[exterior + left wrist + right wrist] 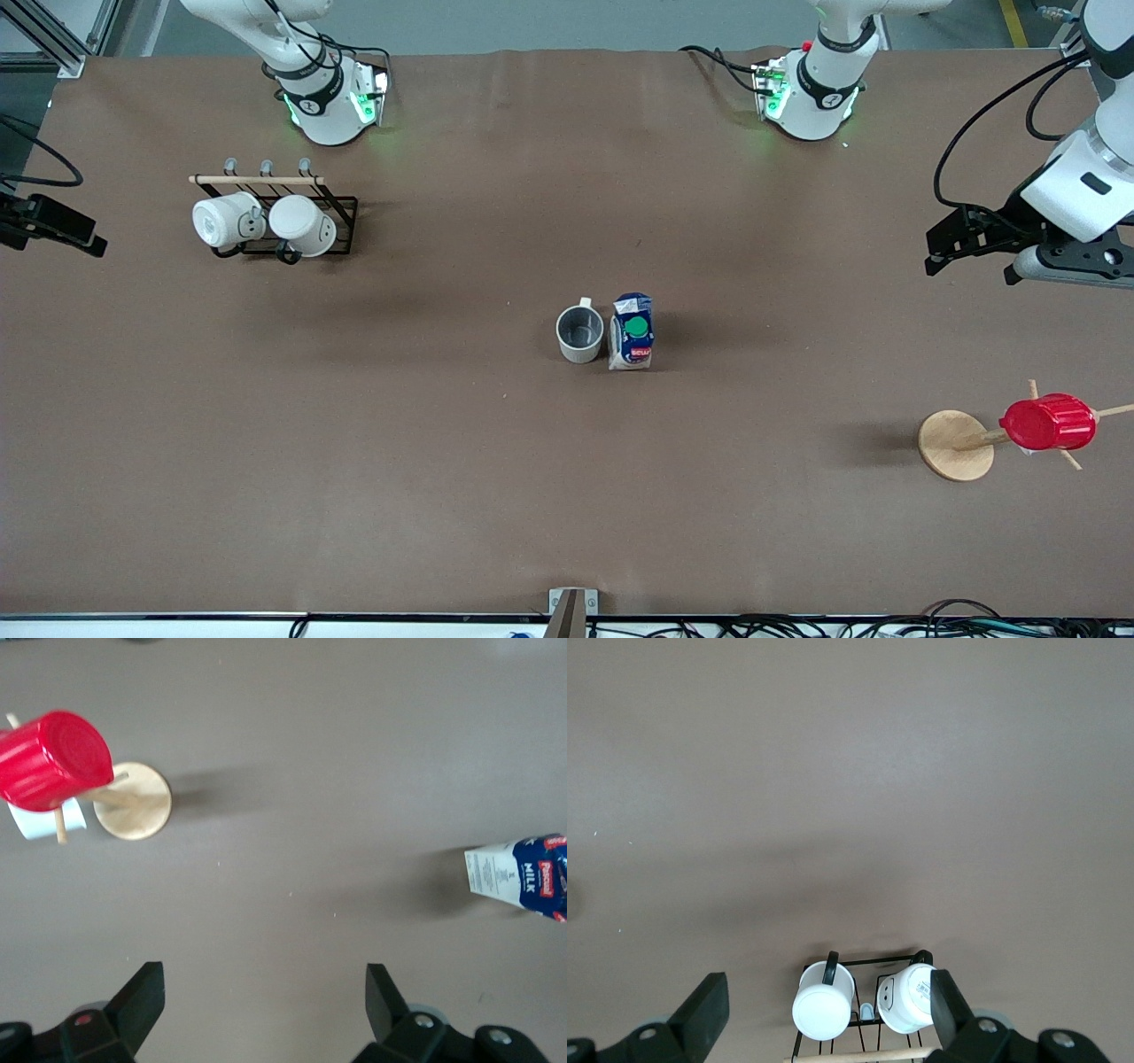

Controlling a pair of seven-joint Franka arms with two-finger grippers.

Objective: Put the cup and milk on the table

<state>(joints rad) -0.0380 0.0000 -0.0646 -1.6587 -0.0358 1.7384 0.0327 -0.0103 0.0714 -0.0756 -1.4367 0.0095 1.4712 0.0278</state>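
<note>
The cup [580, 334] stands upright on the brown table [443, 443] near its middle, dark inside showing, handle toward the robots' bases. The milk [633, 330] stands right beside it, on the side toward the left arm's end, green cap up. The milk also shows at the edge of the left wrist view [523, 877]. My left gripper [970, 257] is open and empty above the table at the left arm's end [263, 992]. My right gripper [53, 226] is open and empty above the right arm's end [826, 1001].
A black wire rack [341, 226] with two white mugs [266, 221] stands near the right arm's base and shows in the right wrist view [859, 1001]. A red ribbed cup [1047, 423] hangs on a peg stand with a round wooden disc [955, 446] at the left arm's end [53, 757].
</note>
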